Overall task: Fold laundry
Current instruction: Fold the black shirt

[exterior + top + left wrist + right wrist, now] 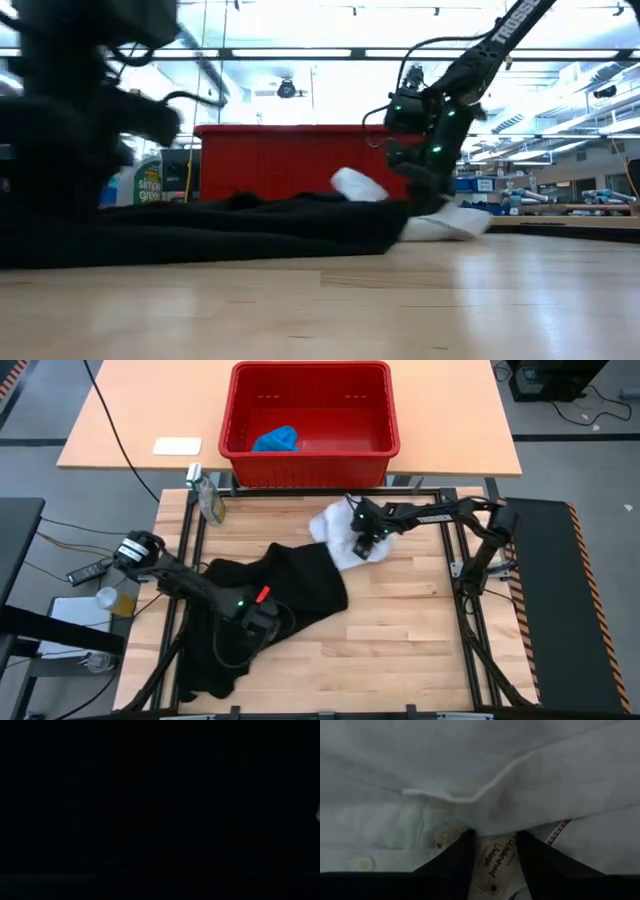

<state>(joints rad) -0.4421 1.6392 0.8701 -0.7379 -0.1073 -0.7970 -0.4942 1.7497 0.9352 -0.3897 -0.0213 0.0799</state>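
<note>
High view gives me the black garment [270, 605] sprawled crumpled across the table's [400, 650] left half, with the white garment [335, 532] bunched at its far corner, touching it. My left hand [258, 622] sits down on the black cloth; I cannot tell its grip, since its wrist view is entirely dark. Only the right wrist view shows my right hand [494, 851] part open around white fabric [485, 780], a printed label [496, 865] between the fingers [455, 857], buttons beside them. The red basket [310, 455] behind the table holds the blue garment [276, 439].
</note>
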